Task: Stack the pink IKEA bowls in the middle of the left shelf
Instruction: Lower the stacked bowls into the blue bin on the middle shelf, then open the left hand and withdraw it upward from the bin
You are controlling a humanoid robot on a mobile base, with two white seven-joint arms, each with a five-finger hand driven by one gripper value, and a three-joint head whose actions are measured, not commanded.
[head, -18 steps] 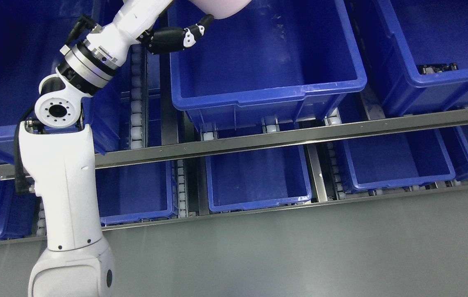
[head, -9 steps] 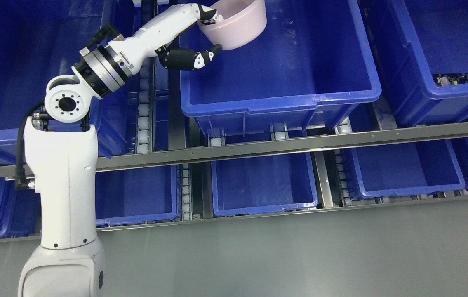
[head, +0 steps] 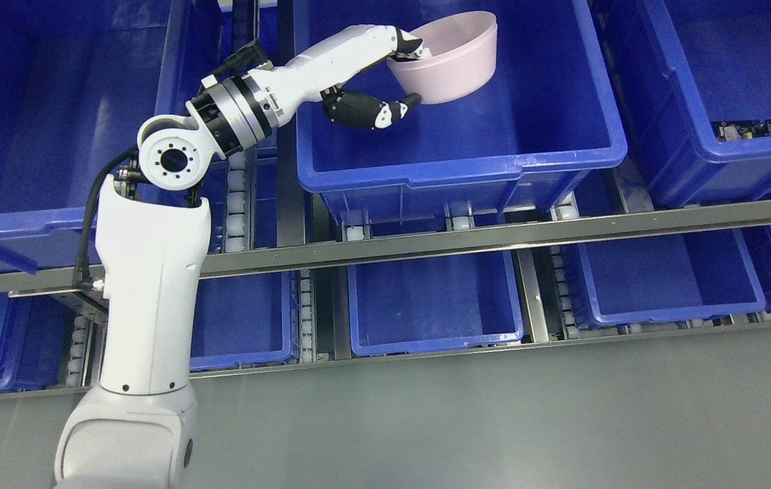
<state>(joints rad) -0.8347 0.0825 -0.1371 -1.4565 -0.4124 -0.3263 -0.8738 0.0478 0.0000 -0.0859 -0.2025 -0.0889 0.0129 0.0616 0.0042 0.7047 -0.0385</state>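
Observation:
My left hand (head: 404, 75) grips a pale pink bowl (head: 453, 64) by its near rim, fingers over the edge and the black thumb under its base. The bowl hangs slightly tilted over the inside of the blue middle bin (head: 467, 159) on the upper shelf level. My white left arm (head: 154, 299) rises from the lower left and reaches right across the bin's left wall. No other pink bowl shows in the bin. My right arm is out of sight.
Blue bins stand left (head: 52, 122) and right (head: 731, 109) of the middle one. A steel rail (head: 494, 234) fronts the shelf, with more blue bins (head: 433, 305) on the level below. Grey floor (head: 494, 421) lies in front.
The camera view shifted between frames. My left arm has swung right and lower, carrying the pink bowl from the bin's top left corner to over its middle.

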